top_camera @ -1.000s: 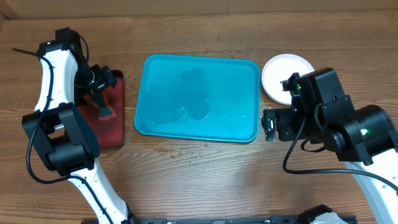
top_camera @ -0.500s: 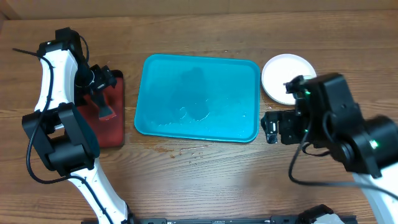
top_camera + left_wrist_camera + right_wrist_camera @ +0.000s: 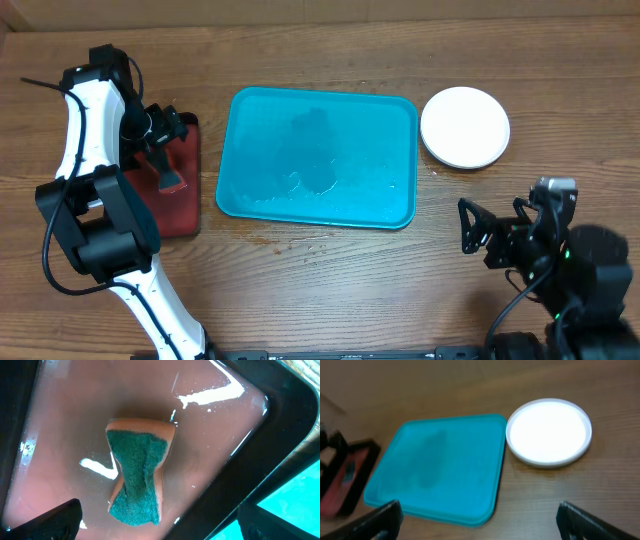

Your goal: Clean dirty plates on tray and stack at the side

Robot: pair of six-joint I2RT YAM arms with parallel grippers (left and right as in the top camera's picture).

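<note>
Since a second ago, the right gripper (image 3: 478, 232) has drawn back from the white plate (image 3: 465, 127), which lies just right of the teal tray (image 3: 316, 158).

Left wrist: the left gripper (image 3: 160, 522) hangs spread over a sponge (image 3: 136, 477) in the dark red tray (image 3: 65, 425).

Right wrist: the right gripper is spread wide, and plate and tray lie slightly apart.

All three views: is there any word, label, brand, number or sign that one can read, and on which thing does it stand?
None can be read in any view.
No print, label or number shows on the teal tray, the white plate, the sponge, the dark red tray or the wooden table.
The right wrist view is somewhat blurred, but no marking appears there either.
</note>
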